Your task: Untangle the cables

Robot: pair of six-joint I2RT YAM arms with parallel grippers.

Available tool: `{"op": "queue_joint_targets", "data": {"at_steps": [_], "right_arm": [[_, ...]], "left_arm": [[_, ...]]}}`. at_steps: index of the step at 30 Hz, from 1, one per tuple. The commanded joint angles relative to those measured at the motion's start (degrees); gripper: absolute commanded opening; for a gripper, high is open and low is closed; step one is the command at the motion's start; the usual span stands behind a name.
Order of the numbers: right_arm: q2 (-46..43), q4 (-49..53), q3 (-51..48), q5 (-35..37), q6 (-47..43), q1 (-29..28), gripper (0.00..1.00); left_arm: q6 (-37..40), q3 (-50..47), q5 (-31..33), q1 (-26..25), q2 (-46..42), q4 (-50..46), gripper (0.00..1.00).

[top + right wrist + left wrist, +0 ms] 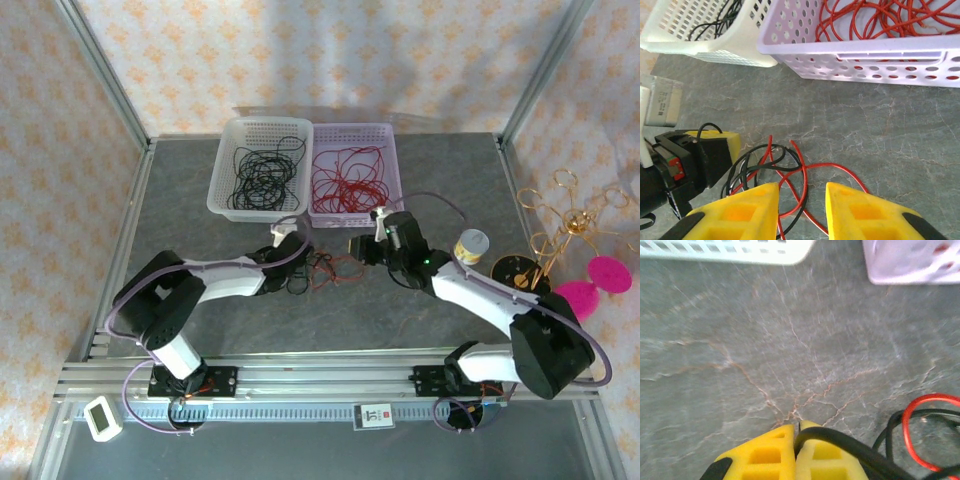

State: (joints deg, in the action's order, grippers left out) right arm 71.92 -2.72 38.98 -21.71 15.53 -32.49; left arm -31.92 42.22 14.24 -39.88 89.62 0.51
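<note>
Two grippers: left gripper (796, 429) fingers apparently clamp a black cable (850, 445); right gripper (802, 192) fingers stand apart over the cables (765, 162).

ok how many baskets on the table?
2. The white basket sits at the far side of the table, left of centre, holding black cables. The lilac basket stands right beside it on the right, holding red cables.
</note>
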Motion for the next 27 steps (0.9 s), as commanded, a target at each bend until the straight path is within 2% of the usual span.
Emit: {"op": "queue_joint_targets", "data": {"at_steps": [1, 6, 10, 16, 19, 22, 27], "right_arm": [[-3.7, -2.8, -1.0, -4.0, -3.5, -0.5, 0.31], [-7.7, -7.5, -2.1, -8.7, -6.8, -1.6, 0.37], [-9.2, -13.7, -2.6, -13.4, -17.4, -6.1, 0.46], [-7.3, -28.5, -4.9, -24.8, -26.4, -6.8, 0.47], [-4.7, -30.8, -4.4, -28.6, -34.0, -9.3, 0.48], [-1.6, -30.7, -3.1, -29.7, -40.5, -10.7, 0.49], [5.3, -33.2, 1.7, -22.6, -42.4, -11.2, 0.49]], "left_arm": [[1.6, -1.1, 5.6, -1.8, -8.3, 0.5, 0.0], [4.4, -0.1, 8.3, -7.0, -21.1, -6.7, 0.0], [7.3, 3.2, 7.6, -10.0, -28.7, -12.2, 0.0], [9.7, 10.2, 9.4, -11.1, -34.5, -17.8, 0.0], [11.5, 13.4, 8.3, -11.0, -35.3, -18.9, 0.0], [12.6, 16.2, 7.5, -11.0, -35.2, -19.9, 0.0], [14.0, 20.0, 5.3, -11.4, -35.2, -20.9, 0.0]]}}
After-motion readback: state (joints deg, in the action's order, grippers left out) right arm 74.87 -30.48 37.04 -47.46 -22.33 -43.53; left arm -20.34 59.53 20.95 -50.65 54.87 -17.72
